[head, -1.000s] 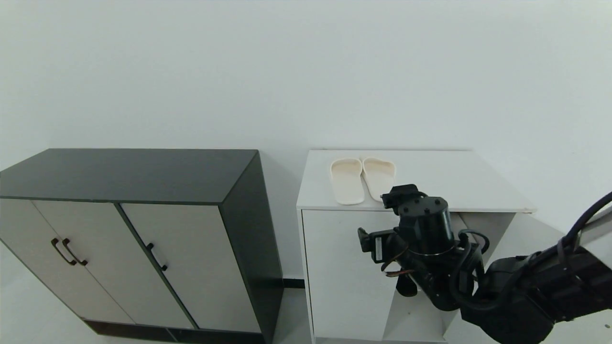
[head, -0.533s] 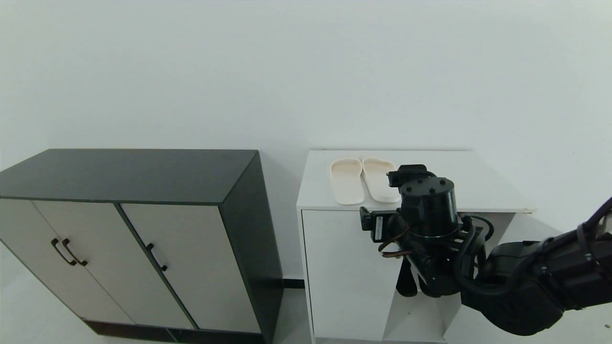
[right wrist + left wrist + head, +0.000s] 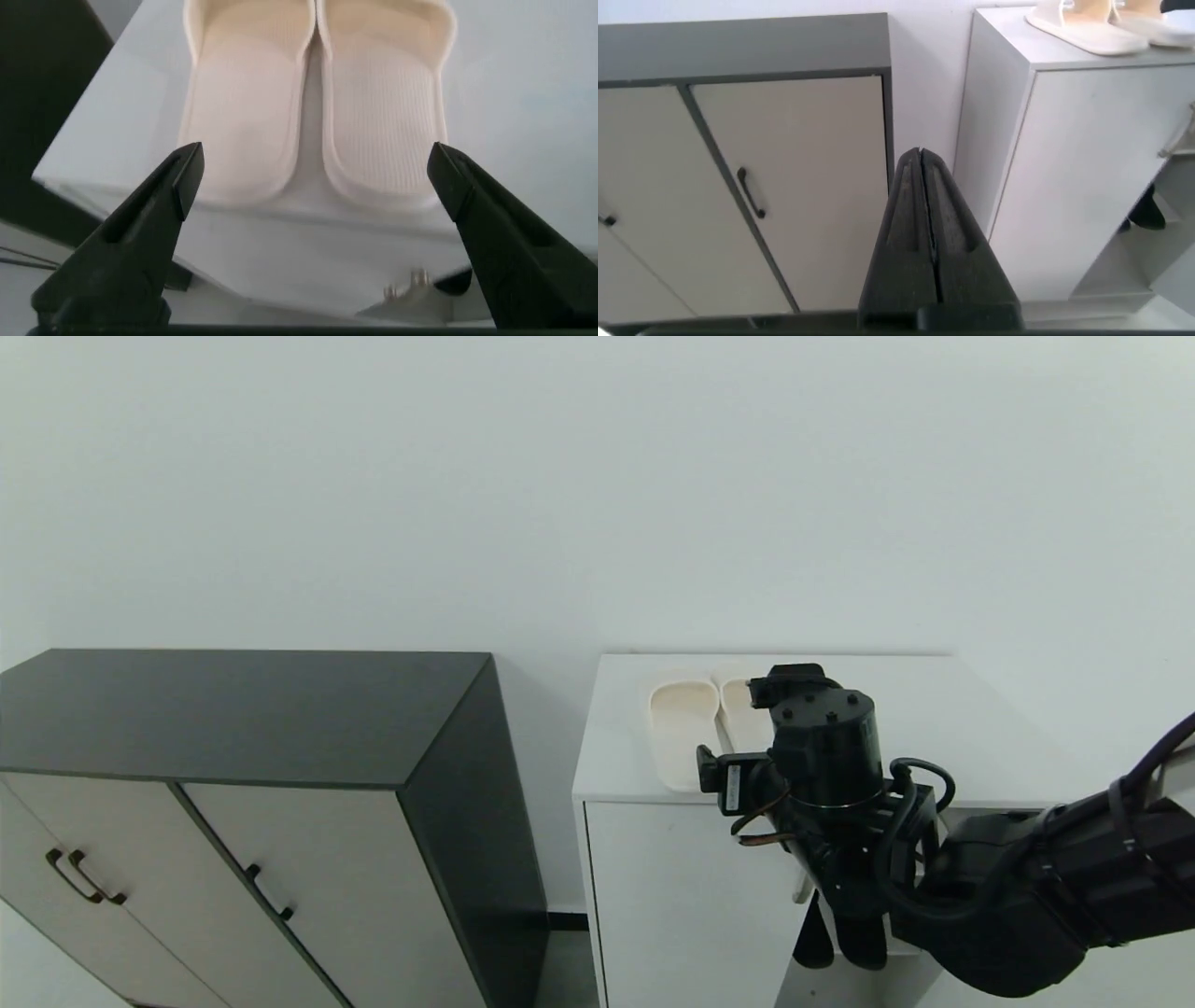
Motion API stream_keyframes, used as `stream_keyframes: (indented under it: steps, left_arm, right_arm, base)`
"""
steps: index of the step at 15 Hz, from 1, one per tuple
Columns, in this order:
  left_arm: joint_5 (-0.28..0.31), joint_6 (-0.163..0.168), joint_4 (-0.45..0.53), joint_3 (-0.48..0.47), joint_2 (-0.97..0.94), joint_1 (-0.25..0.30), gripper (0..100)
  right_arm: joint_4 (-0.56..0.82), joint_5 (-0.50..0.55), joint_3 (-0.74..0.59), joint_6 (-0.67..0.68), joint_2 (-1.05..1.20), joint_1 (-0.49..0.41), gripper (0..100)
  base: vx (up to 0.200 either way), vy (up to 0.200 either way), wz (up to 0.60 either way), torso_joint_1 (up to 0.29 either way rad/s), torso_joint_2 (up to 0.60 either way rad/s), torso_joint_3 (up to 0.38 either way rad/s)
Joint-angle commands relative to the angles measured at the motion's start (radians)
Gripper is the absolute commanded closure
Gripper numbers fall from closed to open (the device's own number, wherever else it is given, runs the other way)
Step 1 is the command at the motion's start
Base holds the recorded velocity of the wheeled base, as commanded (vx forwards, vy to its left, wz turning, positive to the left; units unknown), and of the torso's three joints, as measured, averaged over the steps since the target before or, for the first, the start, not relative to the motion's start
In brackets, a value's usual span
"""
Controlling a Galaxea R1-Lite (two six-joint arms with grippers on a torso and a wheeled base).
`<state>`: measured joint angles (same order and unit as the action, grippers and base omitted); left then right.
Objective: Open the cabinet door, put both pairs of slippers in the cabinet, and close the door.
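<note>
Cream slippers (image 3: pixel 686 733) lie side by side on the left part of the white cabinet (image 3: pixel 943 737) top in the head view, reaching its front edge. The left wrist view shows the left tool (image 3: pixel 922 168) pressed together, holding nothing. In the right wrist view, the right tool (image 3: pixel 316 163) gapes wide and empty, just before the slippers' near ends.

The right arm (image 3: pixel 990 896) hides most of the 3 o'clock cream slipper (image 3: pixel 735 709); the dark cabinet (image 3: pixel 233 709) is cut off at 8 o'clock; a dark shape (image 3: pixel 1148 210) inside the white cabinet (image 3: pixel 1083 168) is unclear
</note>
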<state>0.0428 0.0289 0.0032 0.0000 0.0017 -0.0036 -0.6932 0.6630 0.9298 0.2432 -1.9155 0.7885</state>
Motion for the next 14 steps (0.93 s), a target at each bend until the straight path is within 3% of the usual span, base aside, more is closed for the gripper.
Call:
stream_keyframes:
  steps: [1,4,10,14]
  left_arm:
    - [0.0,0.0,0.0,0.0,0.0,0.001,100]
    - [0.0,0.0,0.0,0.0,0.0,0.001,100]
    - [0.0,-0.001,0.0,0.0,0.0,0.001,100]
    - [-0.001,-0.003,0.0,0.0,0.0,0.001,100]
  right_arm:
    - [0.0,0.0,-0.002,0.001,-0.008,0.0,0]
    - [-0.006,0.0,-0.003,0.005,-0.031,0.001,0]
    - [-0.123,-0.037,-0.002,-0.007,-0.117,-0.006,0]
    - [-0.129,-0.077,0.061,-0.042,-0.174,-0.06,0]
  base:
    - [0.2,0.0,0.0,0.007,0.0,-0.002]
    - [0.2,0.0,0.0,0.001,0.0,0.001]
    - [0.0,0.0,0.0,0.0,0.0,0.0]
    - [0.0,0.0,0.0,0.0,0.0,0.0]
